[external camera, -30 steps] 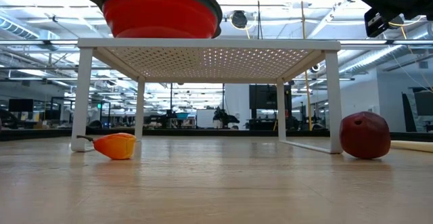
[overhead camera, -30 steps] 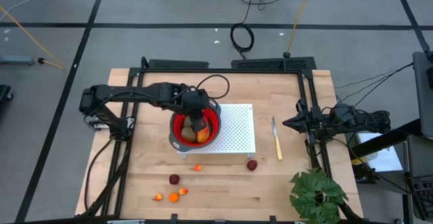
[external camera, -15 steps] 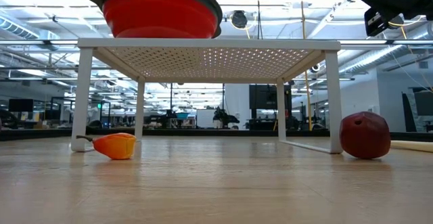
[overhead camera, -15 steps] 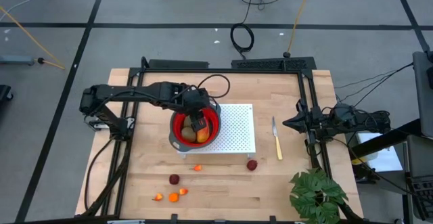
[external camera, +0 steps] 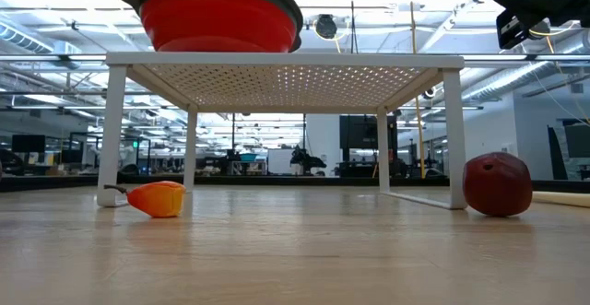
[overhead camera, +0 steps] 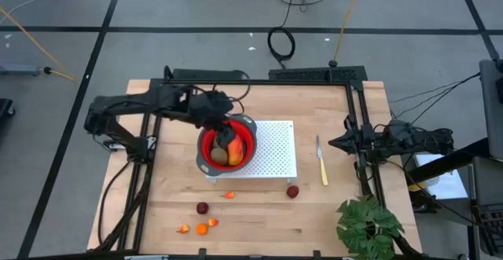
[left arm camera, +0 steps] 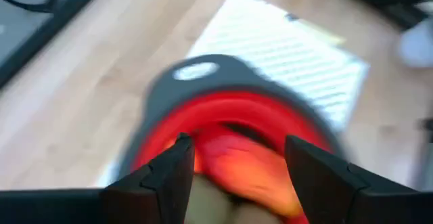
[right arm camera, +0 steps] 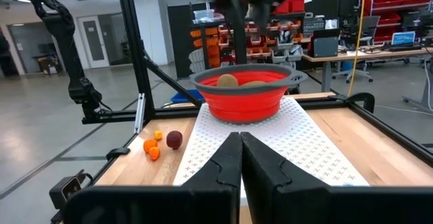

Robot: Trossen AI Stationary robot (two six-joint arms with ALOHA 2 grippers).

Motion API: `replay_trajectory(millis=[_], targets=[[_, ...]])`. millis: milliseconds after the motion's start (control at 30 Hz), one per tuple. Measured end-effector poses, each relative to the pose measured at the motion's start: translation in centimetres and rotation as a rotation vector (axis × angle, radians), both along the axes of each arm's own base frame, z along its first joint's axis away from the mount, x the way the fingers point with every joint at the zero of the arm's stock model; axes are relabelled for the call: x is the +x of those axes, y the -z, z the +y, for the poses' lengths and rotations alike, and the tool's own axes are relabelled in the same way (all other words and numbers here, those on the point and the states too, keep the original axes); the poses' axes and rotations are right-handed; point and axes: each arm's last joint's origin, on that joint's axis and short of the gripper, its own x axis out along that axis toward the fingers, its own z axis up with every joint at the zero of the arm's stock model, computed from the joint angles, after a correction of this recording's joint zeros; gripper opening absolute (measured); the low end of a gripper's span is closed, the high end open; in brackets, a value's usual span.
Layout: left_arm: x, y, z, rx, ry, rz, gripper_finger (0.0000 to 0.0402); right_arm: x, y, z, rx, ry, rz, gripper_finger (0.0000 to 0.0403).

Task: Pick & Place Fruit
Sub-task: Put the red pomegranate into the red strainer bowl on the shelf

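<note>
Two dark red balls — four orange bits.

The high view looks straight down from above, taking in the whole wooden table and the floor around it. The low view sits at table-top height, close to the white perforated rack, facing level across the wood into the room behind. The left wrist view points down, very near the red bowl, past its own 2 fingers. The right wrist view looks level along the table from the right side, over its own fingers. All 4 views share the bowl on the rack; the high and low views also share a dark red ball.
</note>
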Motion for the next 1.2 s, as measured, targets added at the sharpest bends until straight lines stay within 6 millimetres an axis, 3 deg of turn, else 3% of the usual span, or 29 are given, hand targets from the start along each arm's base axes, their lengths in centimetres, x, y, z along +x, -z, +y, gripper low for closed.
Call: replay_trajectory(millis=[167,367,667,1000,1200], targets=[[-0.5,-1.5,-3.0,-0.124,-0.034,-0.051,0.0229,0.0,0.0,0.0,0.002,-0.002,0.001,0.0000],[-1.4,-1.4,-7.4,-0.289,-0.066,-0.030,0.0230,0.0,0.0,0.0,0.003,-0.002,0.001,0.0000],[-3.2,-1.5,-12.5,-0.357,-0.201,-0.082,0.0230,0.0,0.0,0.0,0.003,-0.003,0.001,0.0000],[-2.3,1.1,-16.4,-0.444,-0.282,0.010,0.0230,0.0,0.0,0.0,0.003,-0.002,0.002,0.0000],[-1.2,2.9,-18.0,-0.407,-0.270,0.059,0.0230,0.0,0.0,0.0,0.003,-0.003,0.001,0.0000]])
